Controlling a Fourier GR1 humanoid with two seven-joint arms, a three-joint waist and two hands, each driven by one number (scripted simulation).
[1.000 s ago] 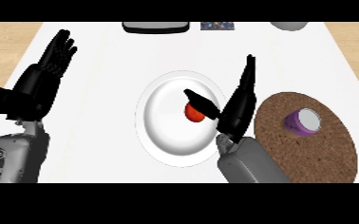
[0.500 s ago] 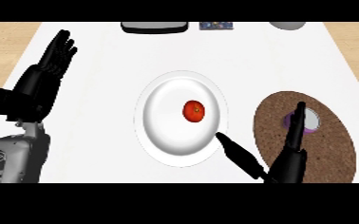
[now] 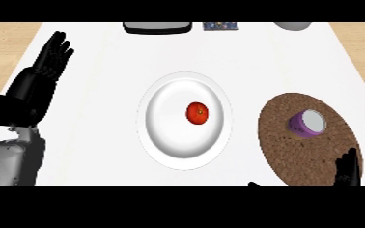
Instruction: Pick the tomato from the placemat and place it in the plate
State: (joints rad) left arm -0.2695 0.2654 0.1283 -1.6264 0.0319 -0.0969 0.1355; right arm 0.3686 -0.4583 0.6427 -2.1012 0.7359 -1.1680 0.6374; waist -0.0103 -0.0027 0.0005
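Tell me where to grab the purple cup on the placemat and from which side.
Grip the purple cup around its outer wall, just below the pale rim. It appears tilted on the brown placemat, so straight down onto the rim looks awkward. Come from the near right, where the right hand shows; that side is unobstructed.

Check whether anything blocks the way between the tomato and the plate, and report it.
Nothing stands between them: the tomato already lies inside the plate, right of its middle. The purple cup sits apart on the placemat. The right robot hand is at the lower edge, clear of the plate.
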